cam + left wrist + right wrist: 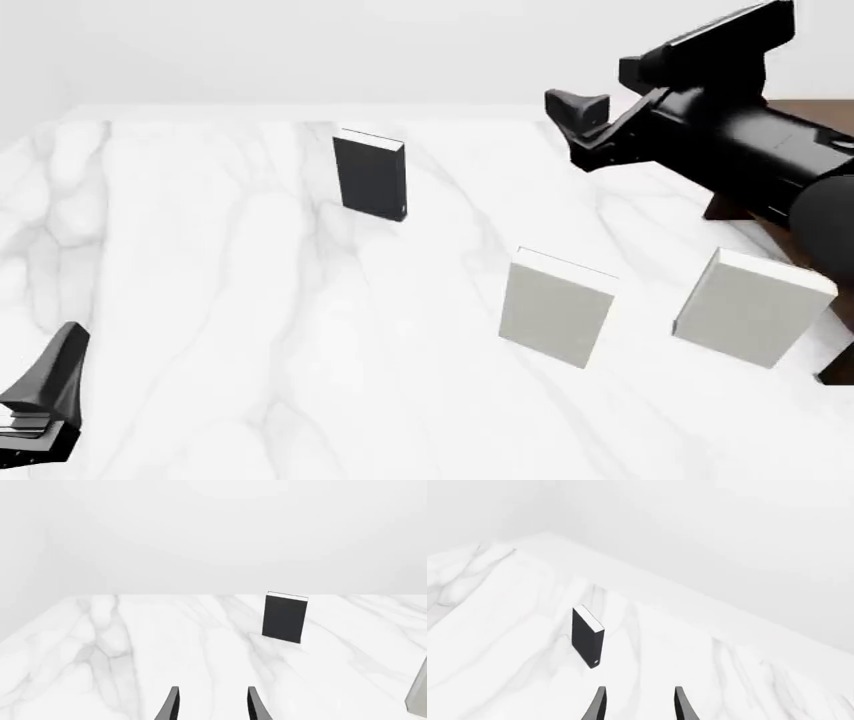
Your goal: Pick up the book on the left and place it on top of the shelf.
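The thin black book [370,176] stands upright on the white marble table [240,300], slightly left of centre, pale page edge on top. It also shows in the left wrist view [285,618] and the right wrist view [587,636]. My left gripper [51,380] is open and empty at the near left edge, far short of the book; its view [212,705] shows the fingers apart. My right gripper [574,110] is open and empty, raised to the right of the book and pointing toward it [639,705]. The dark brown shelf [817,112] is mostly hidden behind the right arm.
Two larger white books stand on the near right of the table, one in the middle [557,307] and one further right [751,306]. The edge of a white book [419,690] shows in the left wrist view. The black right arm [727,130] spans the upper right.
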{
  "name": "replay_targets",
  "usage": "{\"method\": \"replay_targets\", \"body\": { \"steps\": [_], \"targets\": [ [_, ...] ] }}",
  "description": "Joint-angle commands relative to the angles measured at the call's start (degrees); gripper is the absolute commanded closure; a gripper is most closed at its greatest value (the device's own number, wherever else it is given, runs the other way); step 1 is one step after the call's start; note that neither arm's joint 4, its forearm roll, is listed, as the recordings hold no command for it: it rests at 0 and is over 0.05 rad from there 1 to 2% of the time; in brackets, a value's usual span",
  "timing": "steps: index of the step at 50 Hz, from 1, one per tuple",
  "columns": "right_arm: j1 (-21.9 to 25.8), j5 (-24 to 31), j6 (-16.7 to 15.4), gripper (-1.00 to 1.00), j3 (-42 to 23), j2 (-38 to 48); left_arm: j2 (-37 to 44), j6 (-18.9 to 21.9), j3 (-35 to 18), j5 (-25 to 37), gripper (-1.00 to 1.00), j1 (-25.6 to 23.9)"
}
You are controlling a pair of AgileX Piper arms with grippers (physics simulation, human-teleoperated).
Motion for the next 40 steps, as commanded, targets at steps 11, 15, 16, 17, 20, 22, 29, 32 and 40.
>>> {"method": "replay_targets", "body": {
  "steps": [11, 15, 16, 17, 20, 22, 29, 32, 40],
  "targets": [
    [-0.3, -2.0, -2.0, -1.0, -12.6, 19.6, 0.0, 0.0, 0.0, 0.0, -1.0, 0.0],
    [-0.3, -1.8, -2.0, -1.0, -14.1, 21.3, 0.0, 0.0, 0.0, 0.0, -1.0, 0.0],
    [-0.4, -1.8, -2.0, -1.0, -14.4, 21.6, 0.0, 0.0, 0.0, 0.0, -1.0, 0.0],
    [-0.3, -1.8, -2.1, -1.0, -14.7, 22.0, 0.0, 0.0, 0.0, 0.0, -1.0, 0.0],
    [0.0, -1.7, -2.1, -1.0, -16.0, 23.3, 0.0, 0.0, 0.0, 0.0, -1.0, 0.0],
    [0.2, -1.5, -2.1, -1.0, -16.7, 23.9, 0.0, 0.0, 0.0, 0.0, -1.0, 0.0],
    [1.1, -0.9, -2.0, -1.0, -19.6, 26.2, 0.0, 0.0, 0.0, 0.0, -1.0, 0.0],
    [1.4, -1.0, -1.8, -1.0, -20.7, 27.6, 0.0, 0.0, 0.0, 0.0, -1.0, 0.0],
    [1.7, -0.8, -1.5, -1.0, -23.1, 30.3, 0.0, 0.0, 0.0, 0.0, -1.0, 0.0]
  ]
}}
